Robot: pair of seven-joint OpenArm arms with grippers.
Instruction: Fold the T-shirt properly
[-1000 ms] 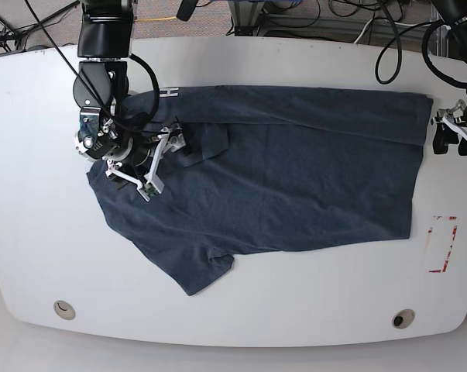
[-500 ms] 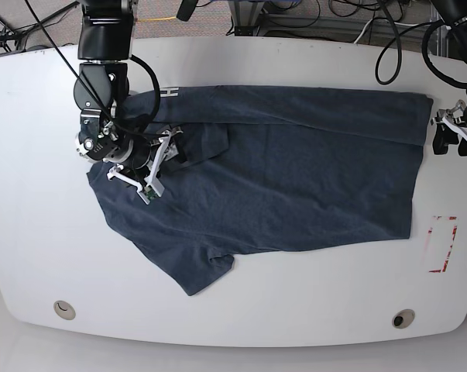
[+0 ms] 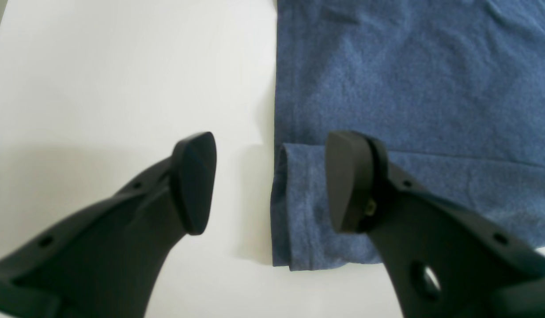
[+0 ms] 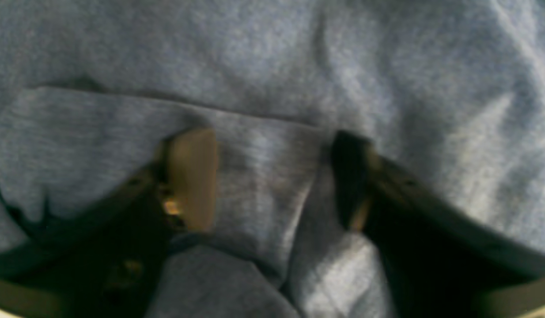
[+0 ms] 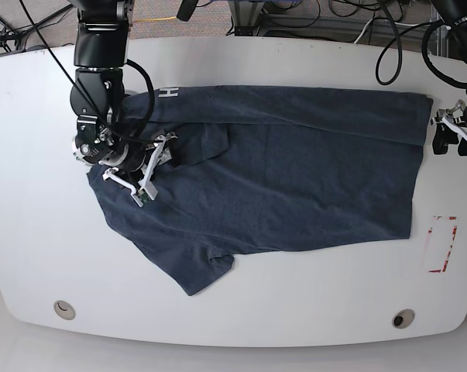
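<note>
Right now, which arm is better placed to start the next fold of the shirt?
Probably the right. The right gripper is down on the shirt with cloth between its fingers, while the left gripper hangs open at the shirt's corner.

left gripper [image 3: 268, 181] agape, right gripper [image 4: 272, 176] lowered

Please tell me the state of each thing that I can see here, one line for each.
T-shirt: spread on the table, top edge folded over, sleeve sticking out.
Left tool: open, at the shirt's corner, holding nothing.
Right tool: jaws apart, pressed into a cloth fold.
</note>
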